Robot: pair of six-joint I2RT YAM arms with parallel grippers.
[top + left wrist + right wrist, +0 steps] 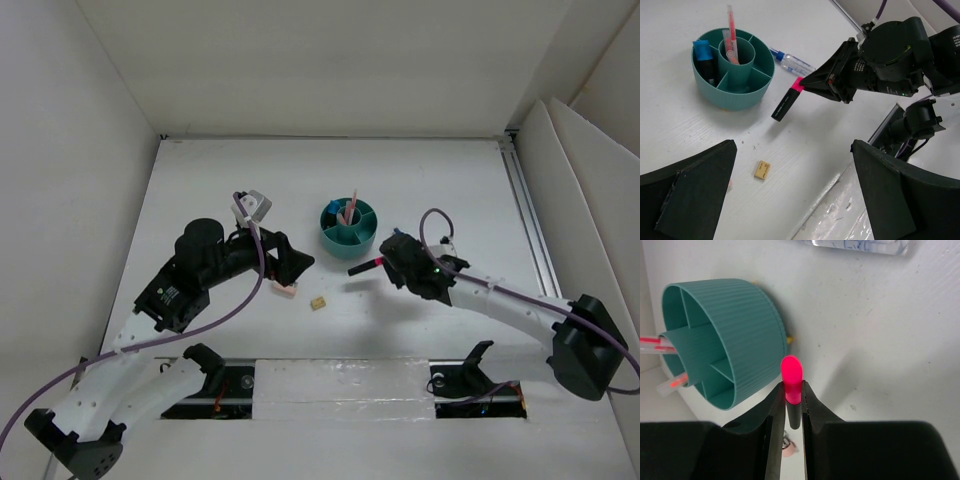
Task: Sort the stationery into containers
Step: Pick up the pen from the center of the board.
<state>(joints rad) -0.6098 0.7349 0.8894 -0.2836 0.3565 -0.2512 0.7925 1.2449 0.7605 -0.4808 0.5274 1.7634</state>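
Marker with a pink end is clamped in my right gripper, near the teal organizer; my left gripper is spread wide apart.

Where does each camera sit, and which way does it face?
Top camera: above and behind the arms, looking down on the white table; left arm, right arm and bases show.
Left wrist camera: on the left arm, facing the teal organizer, tan block and right arm; its open jaws frame the bottom corners.
Right wrist camera: on the right arm, looking along its jaws, shut on the pink-ended marker, organizer beyond.
Shared: both wrist views show the organizer, that marker and the clear bottle.
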